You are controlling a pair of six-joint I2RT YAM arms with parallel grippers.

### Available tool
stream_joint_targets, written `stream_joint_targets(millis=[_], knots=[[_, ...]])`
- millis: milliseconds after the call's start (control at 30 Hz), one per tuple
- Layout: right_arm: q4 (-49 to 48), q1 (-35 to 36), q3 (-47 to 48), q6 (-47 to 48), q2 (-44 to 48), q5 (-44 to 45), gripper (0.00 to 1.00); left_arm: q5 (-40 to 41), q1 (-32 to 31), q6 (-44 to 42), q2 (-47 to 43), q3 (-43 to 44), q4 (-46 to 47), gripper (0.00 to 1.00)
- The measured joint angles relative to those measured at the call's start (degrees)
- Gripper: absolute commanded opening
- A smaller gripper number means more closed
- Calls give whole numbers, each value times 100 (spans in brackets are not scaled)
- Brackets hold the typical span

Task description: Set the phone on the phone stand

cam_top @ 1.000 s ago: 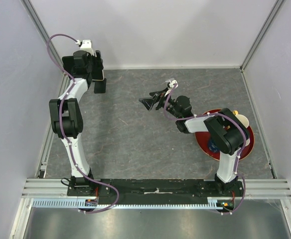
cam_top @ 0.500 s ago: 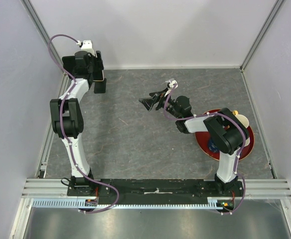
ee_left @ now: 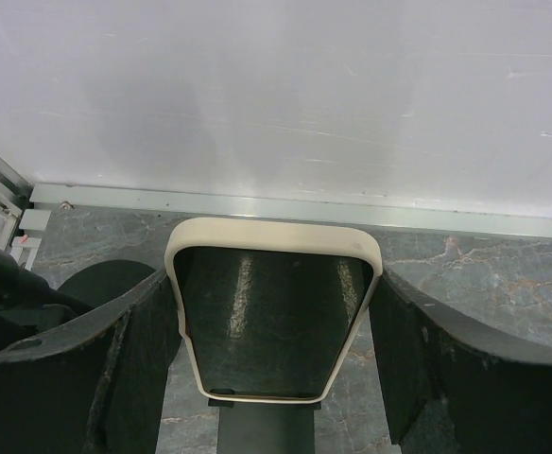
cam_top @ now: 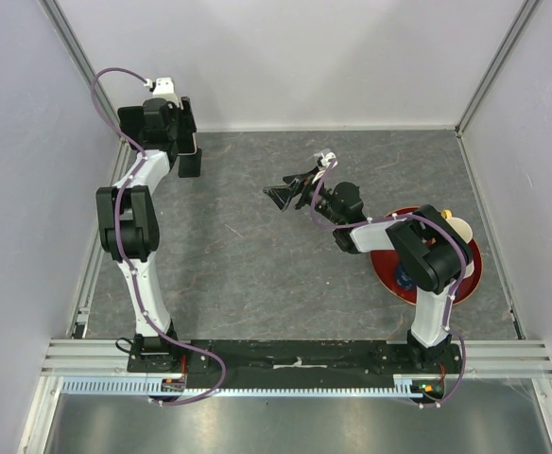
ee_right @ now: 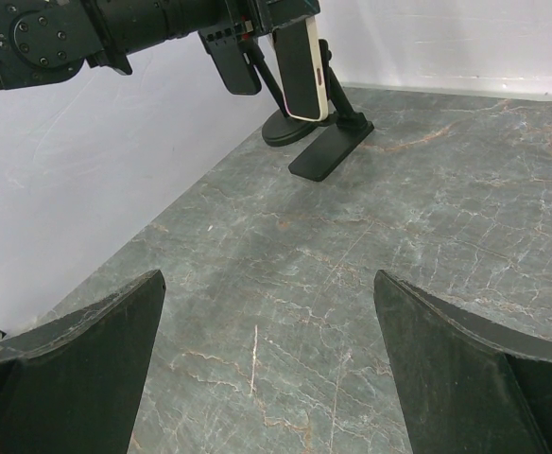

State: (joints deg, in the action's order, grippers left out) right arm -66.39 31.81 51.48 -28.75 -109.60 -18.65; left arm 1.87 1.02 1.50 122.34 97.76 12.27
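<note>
A grey marbled tabletop (ee_right: pixel 427 246) sits inside a white-walled enclosure, with two robot arms mounted at its near edge.

The left gripper (ee_left: pixel 272 293) is at the far left corner. Its jaws are spread wide and are closed on the two long sides of the phone (ee_left: pixel 271 322), which has a dark face and a cream case. The phone fills the gap between the jaws and stands roughly upright. Just beneath the jaws, a dark stem of the phone stand (ee_right: pixel 331 149) rises toward the phone's lower edge. The stand's flat black foot rests on the tabletop below and slightly forward of the jaws. Beyond the jaws are a metal rail and the white back wall (ee_left: pixel 352 95).

The right gripper (ee_right: pixel 267 284) is well apart from the left jaws, toward the middle of the tabletop. Its jaws are fully spread and hold nothing. Farther out on that side, a red plate (cam_top: pixel 378 265) lies beneath the right arm.

The step in hand appears to be the placing itself, with the phone carried to the stand and held at or just above its rest. It is not possible to tell whether the phone's lower edge is already seated.

The next move probably calls for easing the phone down and back until the stand carries it. The left jaws would then open gently and lift straight away, so that neither the phone nor the light stand tips.
</note>
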Motion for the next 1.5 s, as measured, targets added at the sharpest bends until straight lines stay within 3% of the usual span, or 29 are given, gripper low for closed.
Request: stream_joint_targets(millis=[200,500,967,1067,1200,1500], knots=[[-2,0,2,-4,-2,-2,98,155,-24,79,70,0,103,6],[-44,-2,11,-20,-26,-22,98,201,-24,136,107,33,114,38],[-85,-9,11,-61,-74,-59,98,162,-22,127,275,258,55,57],[-87,-13,11,-63,-74,-59,98,162,-22,125,275,258,52,65],[-87,-17,11,-66,-74,-59,98,160,-22,125,275,258,50,89],[-83,-22,11,-90,-74,-50,98,101,-17,195,267,162,-72,93]])
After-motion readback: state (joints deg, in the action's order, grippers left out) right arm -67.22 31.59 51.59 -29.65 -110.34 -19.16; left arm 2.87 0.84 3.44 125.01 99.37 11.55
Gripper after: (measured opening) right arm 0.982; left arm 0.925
